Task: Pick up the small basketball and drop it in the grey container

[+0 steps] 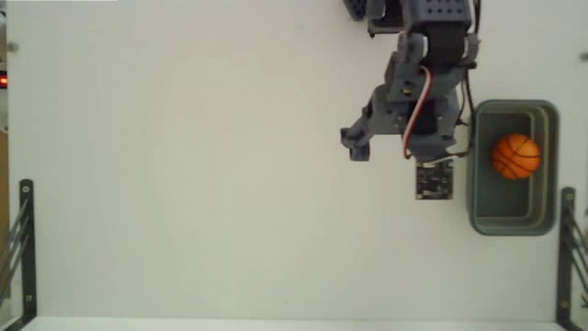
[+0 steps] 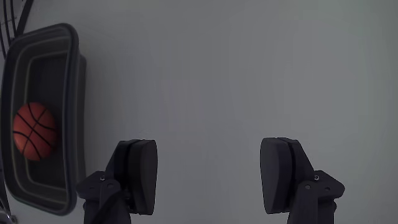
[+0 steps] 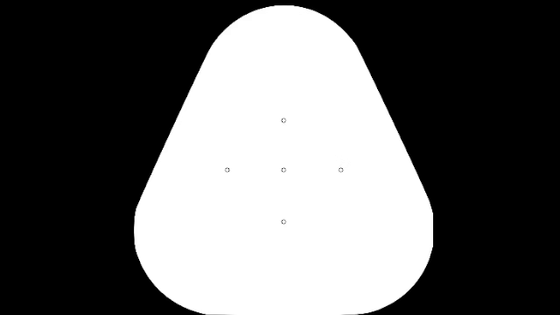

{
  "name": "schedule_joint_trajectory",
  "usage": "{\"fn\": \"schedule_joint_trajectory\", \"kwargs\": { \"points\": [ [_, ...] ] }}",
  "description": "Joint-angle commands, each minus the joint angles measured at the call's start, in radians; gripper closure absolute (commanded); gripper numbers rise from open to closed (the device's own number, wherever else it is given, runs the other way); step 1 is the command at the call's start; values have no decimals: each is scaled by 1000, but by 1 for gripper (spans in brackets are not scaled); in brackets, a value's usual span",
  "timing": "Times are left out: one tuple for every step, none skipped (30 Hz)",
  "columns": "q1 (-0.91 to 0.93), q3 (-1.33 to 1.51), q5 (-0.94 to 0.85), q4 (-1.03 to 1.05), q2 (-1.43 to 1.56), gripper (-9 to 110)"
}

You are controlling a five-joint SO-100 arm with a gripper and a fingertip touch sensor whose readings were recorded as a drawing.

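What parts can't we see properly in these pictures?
- Arm base: cut off by the top edge in the fixed view; only the lower arm and gripper show.
- Grey container: its left side runs off the wrist view's left edge.
- Small basketball: its underside is hidden; it lies in the container.
- Small dark board beside the container: too small to identify.
- Black frames at the table sides: cut off by the fixed view's edges.

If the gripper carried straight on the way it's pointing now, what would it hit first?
Most likely just the bare white table. In the wrist view the open gripper has nothing between or ahead of its fingers. The grey container, with the small basketball inside, sits off to the left of that line.
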Motion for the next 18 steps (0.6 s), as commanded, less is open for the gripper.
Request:
{"fn": "schedule_joint_trajectory", "kwargs": {
  "points": [
    [19, 17, 3, 21, 70, -9],
    [23, 23, 3, 21, 76, -9],
    [26, 27, 3, 21, 80, -9],
    [30, 32, 3, 21, 85, -9],
    [33, 36, 3, 21, 89, -9],
    [35, 38, 3, 21, 91, -9],
    [37, 41, 3, 21, 94, -9],
    [38, 43, 3, 21, 96, -9],
    [39, 44, 3, 21, 97, -9],
    [40, 45, 3, 21, 98, -9],
    [40, 45, 3, 21, 98, -9],
    [40, 45, 3, 21, 98, -9],
    [40, 45, 3, 21, 98, -9],
    [40, 45, 3, 21, 98, -9],
    [40, 45, 3, 21, 98, -9],
    [40, 45, 3, 21, 98, -9],
    [40, 45, 3, 21, 98, -9],
    [40, 45, 3, 21, 98, -9]
  ]
}}
